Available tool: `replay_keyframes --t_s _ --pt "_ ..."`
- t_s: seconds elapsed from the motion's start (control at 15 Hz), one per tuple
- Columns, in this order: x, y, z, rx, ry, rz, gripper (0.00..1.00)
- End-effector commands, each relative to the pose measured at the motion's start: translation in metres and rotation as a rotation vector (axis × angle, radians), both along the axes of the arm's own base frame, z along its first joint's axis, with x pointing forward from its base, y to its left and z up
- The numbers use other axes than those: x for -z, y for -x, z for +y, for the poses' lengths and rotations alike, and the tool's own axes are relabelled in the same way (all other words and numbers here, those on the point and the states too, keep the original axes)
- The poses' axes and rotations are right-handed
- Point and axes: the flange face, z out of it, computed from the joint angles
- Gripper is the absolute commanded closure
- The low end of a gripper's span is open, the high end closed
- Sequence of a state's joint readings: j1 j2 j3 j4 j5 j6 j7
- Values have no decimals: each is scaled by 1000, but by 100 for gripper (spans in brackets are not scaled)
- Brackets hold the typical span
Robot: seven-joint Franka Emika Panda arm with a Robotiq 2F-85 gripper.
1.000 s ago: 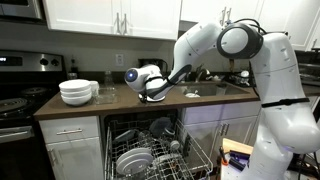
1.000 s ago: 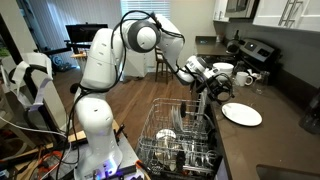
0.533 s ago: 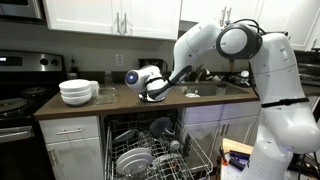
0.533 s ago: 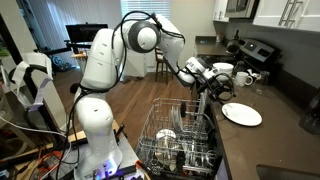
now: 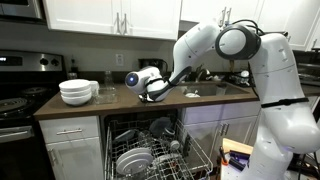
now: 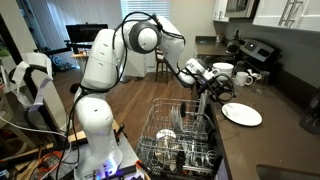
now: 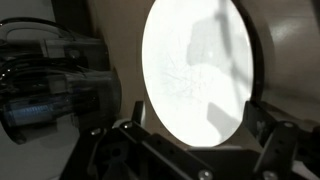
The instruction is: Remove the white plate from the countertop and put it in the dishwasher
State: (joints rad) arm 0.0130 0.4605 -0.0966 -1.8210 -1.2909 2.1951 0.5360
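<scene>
The white plate [image 6: 241,114] lies flat on the dark countertop; in an exterior view only its edge [image 5: 157,98] shows under the gripper. In the wrist view it fills the middle as a bright disc [image 7: 200,60]. My gripper [image 5: 150,90] hovers just above the counter at the plate's near edge [image 6: 216,90]. Its two fingers are spread, with the plate's rim showing between them [image 7: 198,113]. It holds nothing. The dishwasher [image 5: 150,150] stands open below the counter with its rack [image 6: 180,140] pulled out.
Stacked white bowls [image 5: 77,92] sit on the counter near the stove [image 5: 15,100]; they and mugs also show in an exterior view [image 6: 235,74]. The rack holds several dishes [image 5: 133,160]. A sink [image 5: 215,88] lies beyond the arm.
</scene>
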Motion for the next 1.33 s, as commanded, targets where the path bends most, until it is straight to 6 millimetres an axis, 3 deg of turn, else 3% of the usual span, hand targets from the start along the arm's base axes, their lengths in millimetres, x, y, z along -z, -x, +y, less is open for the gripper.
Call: replay_keyframes --t_s 0.0,0.6,0.73,0.87,1.27 --pt "4 -3 -6 22 -12 -13 0" --pt "14 0 -24 77 -24 -14 0" --pt "15 -1 -23 61 -2 -16 27" --pt "19 -1 -23 55 4 -20 41" --pt "26 0 -21 55 3 -21 70"
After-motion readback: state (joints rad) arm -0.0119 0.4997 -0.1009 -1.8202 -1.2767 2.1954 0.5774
